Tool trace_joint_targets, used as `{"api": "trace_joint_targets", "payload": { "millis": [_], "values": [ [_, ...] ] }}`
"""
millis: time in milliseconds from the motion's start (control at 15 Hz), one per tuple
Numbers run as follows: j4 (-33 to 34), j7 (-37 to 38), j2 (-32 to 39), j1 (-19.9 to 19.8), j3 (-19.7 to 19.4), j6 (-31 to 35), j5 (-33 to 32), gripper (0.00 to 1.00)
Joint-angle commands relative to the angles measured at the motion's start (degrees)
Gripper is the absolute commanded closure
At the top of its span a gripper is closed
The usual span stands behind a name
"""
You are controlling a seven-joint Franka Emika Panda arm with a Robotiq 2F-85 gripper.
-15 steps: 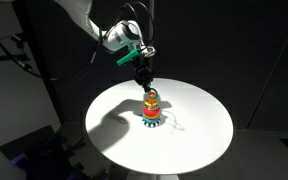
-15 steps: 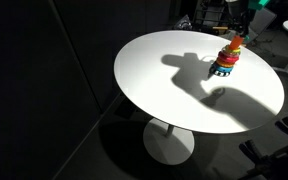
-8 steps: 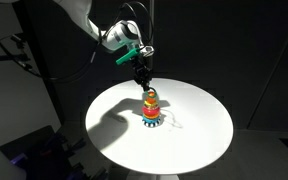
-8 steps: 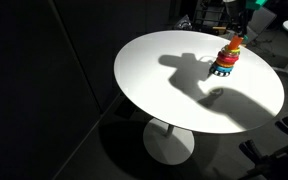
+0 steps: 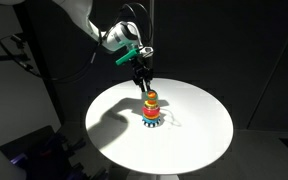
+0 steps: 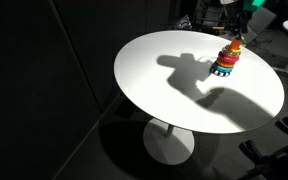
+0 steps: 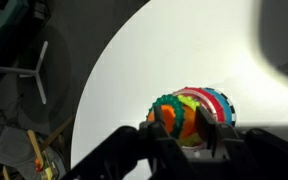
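The room was dark, with black walls behind a round white tabletop (image 5: 196,128) (image 6: 164,70) (image 7: 154,50) carried on a single pedestal base (image 6: 170,141). A ring-stacking toy (image 5: 151,110) (image 6: 225,60) (image 7: 194,112), built of coloured rings on a blue-and-white striped base, stood upright on the tabletop, away from the rim in both exterior views. The arm (image 5: 84,14) reached in from above and pointed the claw (image 5: 144,86) (image 7: 187,130) at a slant down toward the top of the toy. In the wrist view the two fingers (image 7: 164,128) stood apart, one on each side of the upper orange ring. They were opening and merely flanked that ring. The arm's shadow (image 6: 198,82) lay across the tabletop beside the toy.
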Motion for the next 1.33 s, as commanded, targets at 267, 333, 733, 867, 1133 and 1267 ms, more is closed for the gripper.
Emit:
{"api": "trace_joint_targets", "payload": {
  "millis": [267, 333, 733, 867, 1133, 1267],
  "values": [
    [3.3, 0.6, 1.8, 0.5, 0.6, -4.1, -1.2, 0.01],
    [3.3, 0.6, 1.7, 0.5, 0.7, -3.8, -1.0, 0.00],
    [3.5, 0.9, 0.6, -0.3, 1.5, -0.8, 0.8, 0.00],
    [3.4, 1.1, 0.4, -0.4, 1.7, 0.7, 1.4, 0.00],
    [2.2, 2.1, -0.2, -0.9, 1.7, 5.7, 4.3, 0.00],
    [1.6, 2.0, -0.6, -1.0, 1.6, 7.4, 5.7, 0.00]
  ]
}}
